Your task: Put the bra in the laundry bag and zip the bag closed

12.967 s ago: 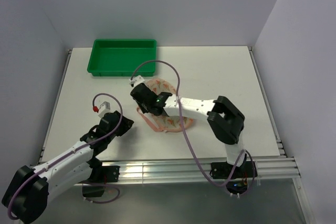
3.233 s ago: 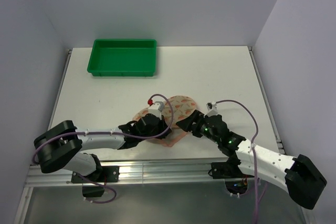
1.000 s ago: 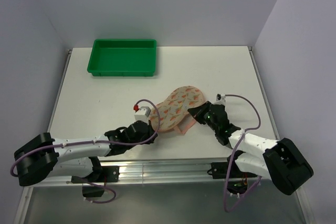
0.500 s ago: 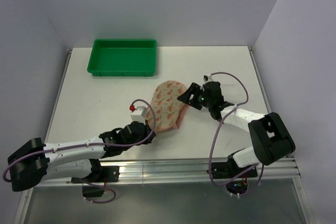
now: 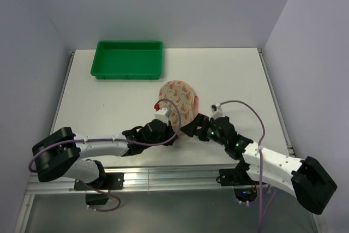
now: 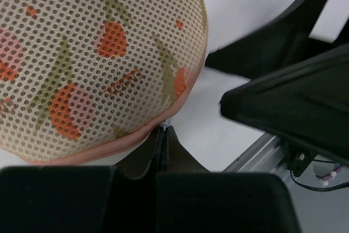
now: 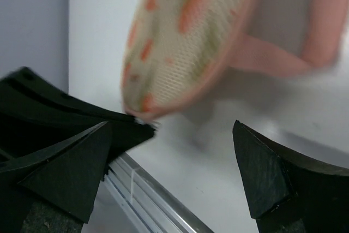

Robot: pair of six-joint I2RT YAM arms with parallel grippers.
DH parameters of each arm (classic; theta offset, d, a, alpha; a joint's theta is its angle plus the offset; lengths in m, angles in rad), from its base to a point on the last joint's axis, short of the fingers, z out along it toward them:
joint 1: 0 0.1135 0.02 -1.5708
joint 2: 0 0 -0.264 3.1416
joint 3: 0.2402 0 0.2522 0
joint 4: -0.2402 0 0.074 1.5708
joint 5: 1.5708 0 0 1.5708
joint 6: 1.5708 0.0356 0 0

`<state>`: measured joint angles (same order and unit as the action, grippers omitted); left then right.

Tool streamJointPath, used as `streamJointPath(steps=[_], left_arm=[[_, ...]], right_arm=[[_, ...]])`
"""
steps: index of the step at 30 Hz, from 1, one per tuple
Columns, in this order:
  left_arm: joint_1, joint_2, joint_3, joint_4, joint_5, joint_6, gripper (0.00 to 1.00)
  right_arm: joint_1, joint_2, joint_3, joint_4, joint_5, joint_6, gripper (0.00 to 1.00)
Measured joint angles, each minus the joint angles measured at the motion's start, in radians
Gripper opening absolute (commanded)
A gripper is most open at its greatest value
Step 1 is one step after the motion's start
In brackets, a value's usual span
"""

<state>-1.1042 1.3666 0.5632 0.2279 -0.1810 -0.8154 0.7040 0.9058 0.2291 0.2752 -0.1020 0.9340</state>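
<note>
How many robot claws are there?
2. The left gripper is shut on the near edge of the bag. The right gripper is open close beside it, holding nothing. None seems hidden.

Saw the laundry bag (image 7: 180, 36) only as a blur from the right wrist, cut off by the top edge. Could not tell what the pressed-together left fingers (image 6: 177, 156) pinched at its rim, nor what lay inside.

Green plastic tray (image 5: 128, 58) at far-left corner of white table (image 5: 234, 75), pale walls
</note>
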Motion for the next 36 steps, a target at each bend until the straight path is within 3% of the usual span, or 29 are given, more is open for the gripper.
streamJointPath(steps=[4,8,10,12,14,17,19,29,36], left_arm=[[0.0,0.024,0.002,0.04,0.029,0.003,0.0],[0.0,0.026,0.002,0.055,0.041,0.008,0.0],[0.0,0.026,0.002,0.06,0.046,0.01,0.0],[0.0,0.026,0.002,0.061,0.05,0.011,0.0],[0.0,0.026,0.002,0.06,0.05,0.016,0.0],[-0.001,0.018,0.002,0.046,0.033,0.031,0.0],[-0.001,0.0,0.0,0.031,0.017,0.043,0.0],[0.025,-0.15,-0.097,-0.051,-0.077,0.051,0.0],[0.088,-0.2,-0.126,-0.135,-0.117,-0.027,0.0]], right_arm=[[0.019,-0.056,-0.106,-0.008,0.055,0.092,0.96],[0.019,0.006,-0.087,0.044,0.071,0.121,0.77],[0.019,0.066,-0.063,0.087,0.068,0.132,0.75],[0.019,0.12,-0.043,0.127,0.061,0.137,0.58],[0.019,0.182,-0.018,0.167,0.051,0.142,0.29],[0.017,0.225,-0.004,0.205,0.048,0.153,0.09],[0.008,0.226,-0.005,0.213,0.037,0.155,0.02],[-0.225,0.22,-0.003,0.202,-0.186,0.064,0.0],[-0.368,0.22,0.017,0.126,-0.333,-0.041,0.0]])
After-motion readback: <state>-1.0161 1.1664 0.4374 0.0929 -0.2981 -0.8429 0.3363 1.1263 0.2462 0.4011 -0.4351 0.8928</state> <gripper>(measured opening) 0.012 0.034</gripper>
